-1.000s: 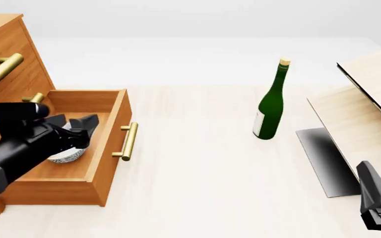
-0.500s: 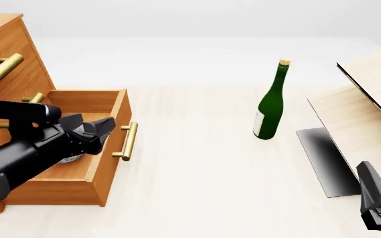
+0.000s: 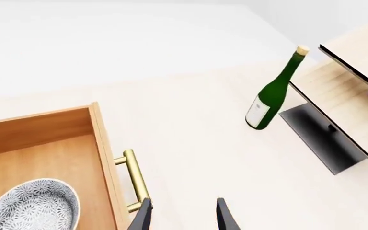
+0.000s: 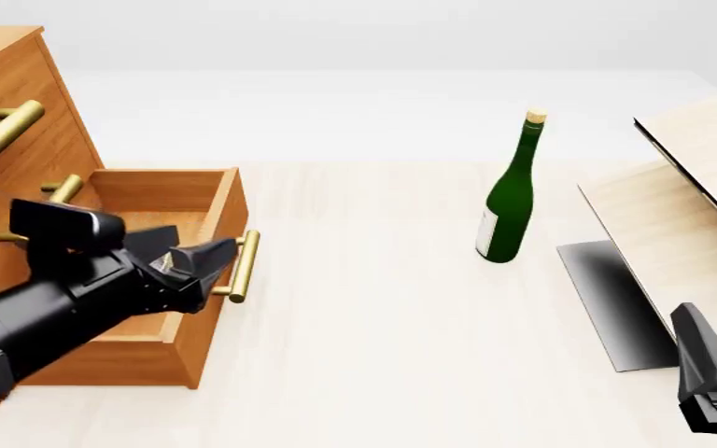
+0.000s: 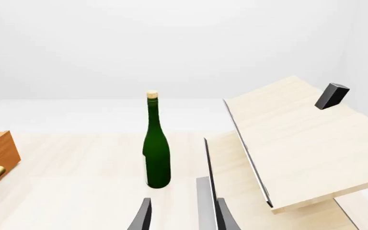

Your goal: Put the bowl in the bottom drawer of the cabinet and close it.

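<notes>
The bowl [image 3: 30,207], white-grey with a fine pattern, lies inside the open bottom drawer [image 3: 98,139]; in the front view my left arm hides it. That drawer [image 4: 219,207] stands pulled out from the orange-brown cabinet [image 4: 16,112]. My left gripper [image 4: 209,264] hovers open and empty over the drawer's front panel, just beside the brass handle [image 4: 244,266]. The left wrist view shows its fingertips [image 3: 143,216] past that handle [image 3: 134,177], apart from the bowl. My right gripper [image 4: 695,327] rests open and empty at the near right, far from the cabinet.
A green bottle [image 4: 508,205] stands upright right of centre, straight ahead of the right gripper [image 5: 182,215]. Pale wood slanted panels [image 4: 695,205] on a dark base [image 4: 608,299] occupy the right side. Two shut upper drawers have protruding brass handles [image 4: 0,138].
My left gripper has risen from over the bowl and moved right, across the drawer to its front panel. The bowl stays in the drawer. The right arm has not moved.
</notes>
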